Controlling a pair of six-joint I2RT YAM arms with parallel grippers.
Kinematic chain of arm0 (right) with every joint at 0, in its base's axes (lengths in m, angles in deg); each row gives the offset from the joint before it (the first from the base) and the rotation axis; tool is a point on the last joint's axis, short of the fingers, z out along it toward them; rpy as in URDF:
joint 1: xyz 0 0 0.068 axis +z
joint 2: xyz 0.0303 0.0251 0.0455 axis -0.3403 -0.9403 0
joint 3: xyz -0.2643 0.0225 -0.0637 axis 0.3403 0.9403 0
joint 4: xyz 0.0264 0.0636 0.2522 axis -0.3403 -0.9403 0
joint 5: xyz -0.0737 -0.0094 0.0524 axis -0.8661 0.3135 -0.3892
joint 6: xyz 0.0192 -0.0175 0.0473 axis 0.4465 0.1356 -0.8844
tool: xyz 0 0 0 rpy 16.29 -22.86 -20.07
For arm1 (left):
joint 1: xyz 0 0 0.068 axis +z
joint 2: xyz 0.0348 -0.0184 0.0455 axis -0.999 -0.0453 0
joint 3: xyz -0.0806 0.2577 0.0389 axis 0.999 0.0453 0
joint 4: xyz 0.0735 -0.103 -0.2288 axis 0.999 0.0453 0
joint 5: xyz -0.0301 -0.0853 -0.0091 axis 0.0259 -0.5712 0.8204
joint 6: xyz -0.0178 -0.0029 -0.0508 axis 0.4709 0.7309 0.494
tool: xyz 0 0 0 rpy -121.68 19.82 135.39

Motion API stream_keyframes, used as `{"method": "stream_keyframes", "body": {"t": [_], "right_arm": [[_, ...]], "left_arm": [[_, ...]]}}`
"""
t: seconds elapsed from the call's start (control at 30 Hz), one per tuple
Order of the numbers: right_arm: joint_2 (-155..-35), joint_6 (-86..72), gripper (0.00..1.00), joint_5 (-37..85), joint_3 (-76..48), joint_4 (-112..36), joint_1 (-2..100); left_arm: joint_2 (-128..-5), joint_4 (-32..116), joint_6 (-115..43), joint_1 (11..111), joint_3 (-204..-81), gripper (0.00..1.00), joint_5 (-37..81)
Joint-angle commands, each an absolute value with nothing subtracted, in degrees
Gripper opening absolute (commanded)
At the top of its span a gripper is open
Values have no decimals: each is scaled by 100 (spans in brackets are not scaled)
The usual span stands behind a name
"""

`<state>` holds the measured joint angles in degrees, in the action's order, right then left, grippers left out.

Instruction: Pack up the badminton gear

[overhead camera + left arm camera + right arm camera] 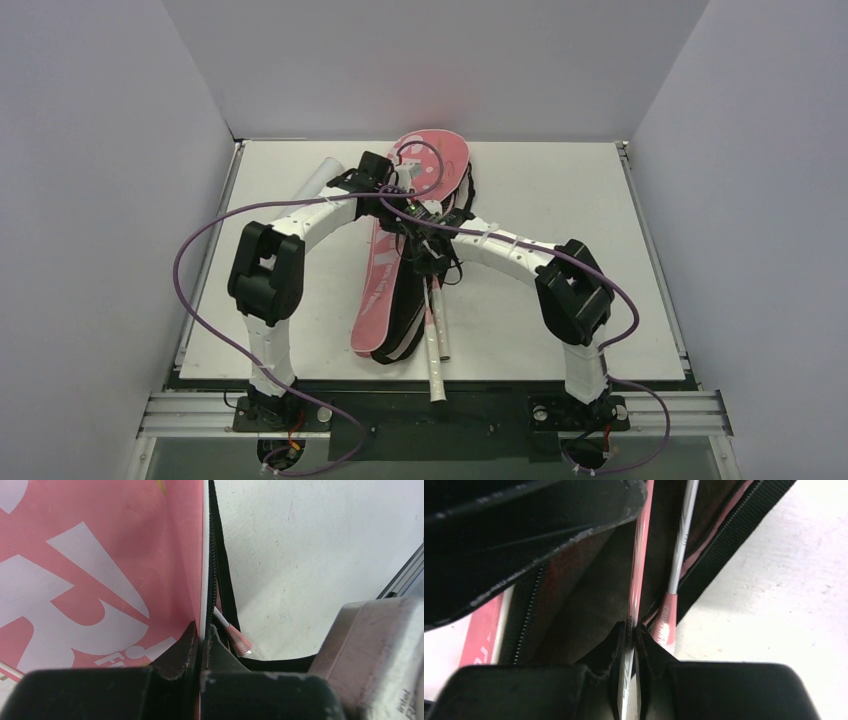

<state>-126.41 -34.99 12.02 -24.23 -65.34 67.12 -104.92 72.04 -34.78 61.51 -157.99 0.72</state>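
Pale walls [100,200] are enclosing a white worktop [560,300].

- Pink cover [380,290]: lying lengthwise down the worktop's centre, its rounded head sitting near the far edge, its black zip side gaping toward the right.
- Left claw [204,640]: clenching the cover's zip edge, fingers pressing together.
- Right claw [633,632]: gripping the thin pink-and-white shaft of one racket [638,580] inside the cover's opening.
- Second racket [681,540]: lying just beside the first, ungripped; both handles are sticking out past the cover toward the near edge.
- White tube [322,178]: resting near the far-left corner, apart from the cover.
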Motion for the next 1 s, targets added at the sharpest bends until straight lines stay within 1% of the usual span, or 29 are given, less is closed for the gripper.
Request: {"method": "stream_keyframes", "body": {"t": [0.0,0.17,0.3,0.33,0.37,0.4,0.43,0.47,0.5,0.53,0.57,0.6,0.73,0.87,0.97], "right_arm": [[-12386,-3316,0,1776,-2205,-5540,6573],[-12422,-3119,0,1873,-2205,-5387,6536],[-12547,-3153,0,1886,-2407,-5386,6468],[-12561,-3167,6,1878,-2415,-5384,6457],[-12581,-3199,9,1904,-2415,-5374,6442],[-12583,-3216,15,1922,-2393,-5335,6435],[-12561,-3273,18,1987,-2308,-5297,6415],[-12538,-3355,23,2025,-2256,-5201,6404],[-12479,-3399,26,2132,-2100,-5060,6380],[-12431,-3494,32,2194,-2016,-4971,6365],[-12322,-3531,35,2319,-1818,-4794,6331],[-12265,-3586,41,2366,-1721,-4719,6303],[-11918,-3777,46,2532,-1245,-4392,6084],[-11518,-4245,47,2812,-593,-3732,5458],[-11522,-4576,47,3124,-230,-3094,5015]], "left_arm": [[-10040,7034,-3546,6085,-15958,0,-888],[-10010,7330,-3679,6079,-16042,0,-1411],[-9993,7536,-3848,6075,-16044,0,-1558],[-9989,7571,-3874,6076,-16012,0,-1561],[-9989,7631,-3912,6081,-15980,0,-1570],[-9979,7648,-3924,6096,-15948,0,-1567],[-9980,7654,-3955,6099,-15892,0,-1548],[-9977,7647,-3967,6109,-15860,0,-1530],[-9979,7636,-3988,6115,-15804,0,-1485],[-9992,7605,-3993,6126,-15777,0,-1468],[-10000,7593,-3994,6132,-15750,0,-1446],[-10030,7575,-3991,6141,-15737,0,-1435],[-10100,7531,-3980,6156,-15748,0,-1398],[-10097,7493,-3956,6156,-15733,0,-1371],[-10099,7493,-3953,6156,-15707,0,-1363]]}}
